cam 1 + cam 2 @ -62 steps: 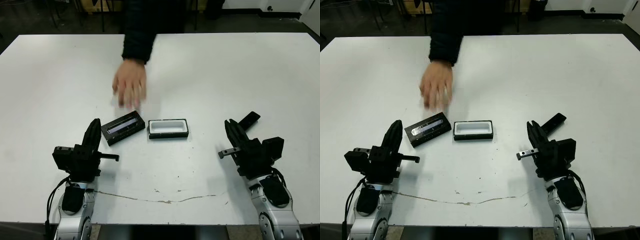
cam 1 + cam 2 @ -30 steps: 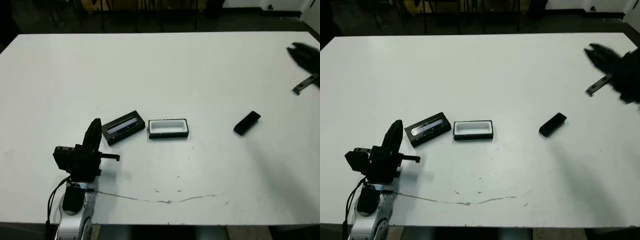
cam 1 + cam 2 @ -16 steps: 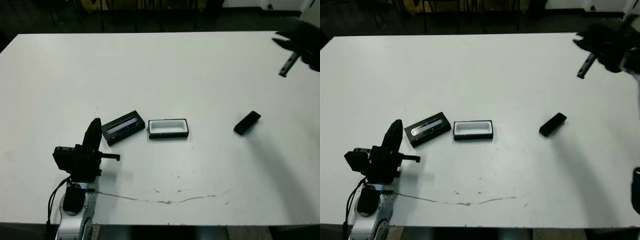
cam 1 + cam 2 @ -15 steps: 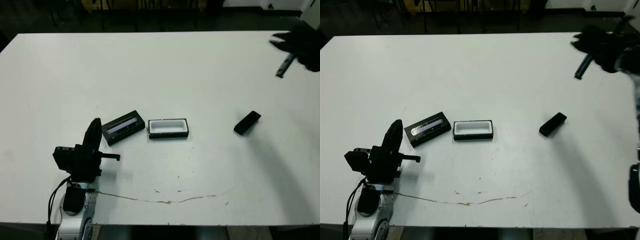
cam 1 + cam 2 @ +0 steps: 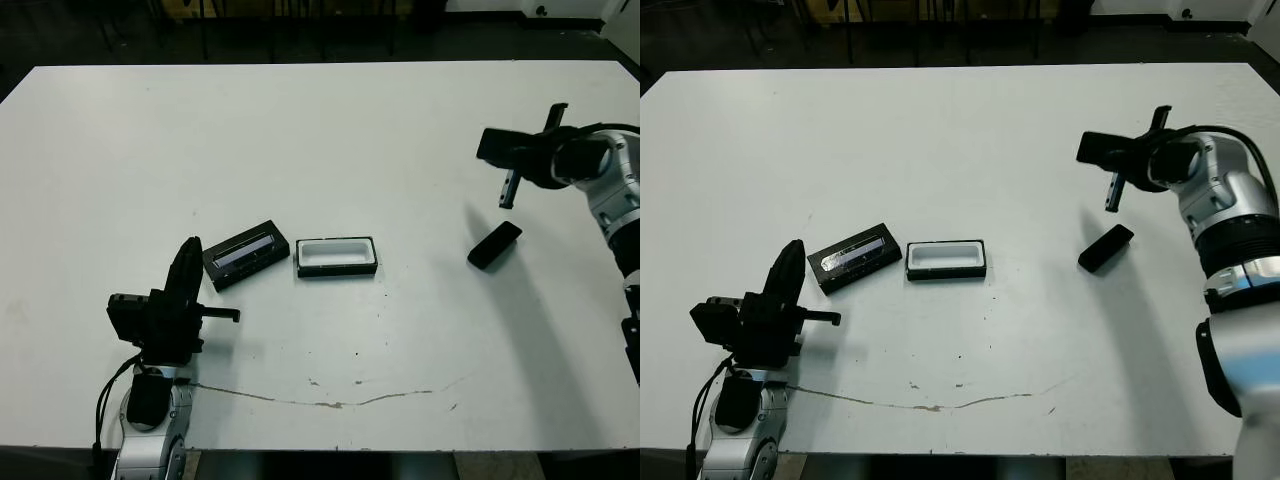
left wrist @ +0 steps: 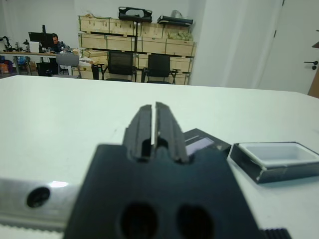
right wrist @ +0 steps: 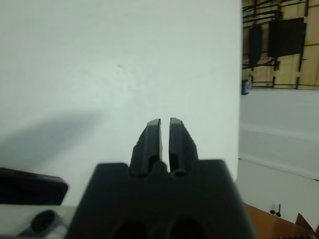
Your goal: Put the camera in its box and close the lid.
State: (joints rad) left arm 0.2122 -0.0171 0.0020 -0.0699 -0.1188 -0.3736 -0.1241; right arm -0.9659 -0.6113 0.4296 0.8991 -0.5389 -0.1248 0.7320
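Left jaws (image 5: 186,262): we are resting them low over the worktop (image 5: 330,140) near its front-left corner, closed to a thin slit and gripping nothing; they are pointing forward past the lid's left end, just left of it.

Right jaws (image 5: 1089,148): we are holding them raised above the right part of the worktop, pressed almost together, with nothing between them; they are hanging above and just beyond the camera, apart from it.

Camera (image 5: 495,245): it is lying flat on the worktop toward the right edge, set at a slant, well apart from the box.

Box (image 5: 337,257): it is sitting open near the middle of the worktop, a little toward the front edge, white lining facing up and nothing inside it.

Lid (image 5: 246,254): it is lying flat just beside the box on its left, angled, its glossy strip facing up; we cannot tell whether the two are touching at the near corners.
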